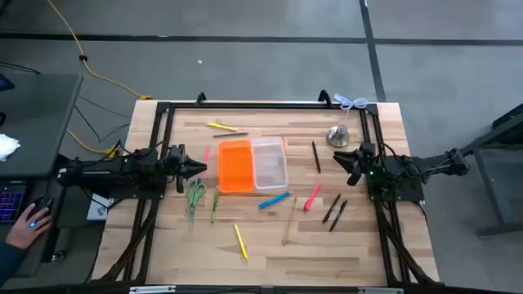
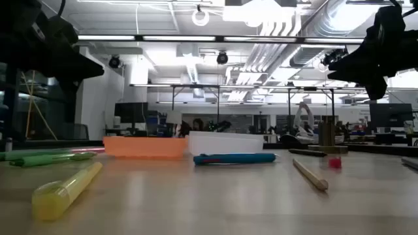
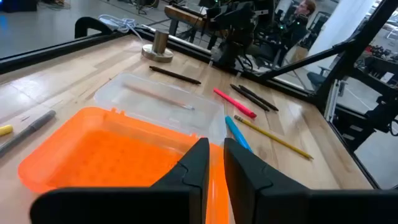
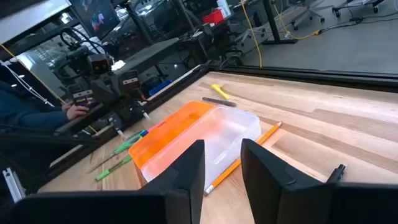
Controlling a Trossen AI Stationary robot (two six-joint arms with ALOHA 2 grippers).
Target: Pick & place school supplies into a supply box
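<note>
The supply box lies open mid-table, its orange half point(image 1: 234, 166) toward the left and its clear half point(image 1: 270, 163) toward the right, both lying flat. Around it on the wood lie school supplies: a yellow marker point(image 1: 221, 126), a black pen point(image 1: 315, 156), a blue pen point(image 1: 274, 200), a pink marker point(image 1: 312, 197), a pencil point(image 1: 289, 220), a yellow highlighter point(image 1: 241, 241) and green scissors point(image 1: 196, 196). My left gripper point(image 3: 216, 163) hovers by the orange half's left side with a narrow gap between its fingers. My right gripper point(image 4: 222, 165) hovers right of the clear half, fingers apart. Neither holds anything.
A silver bell-shaped object point(image 1: 337, 135) stands at the far right. Two dark pens point(image 1: 333, 210) lie toward the near right, a green pen point(image 1: 215, 204) beside the scissors. A black frame point(image 1: 245, 104) borders the table. A person's hand point(image 1: 24, 229) rests at a desk left of it.
</note>
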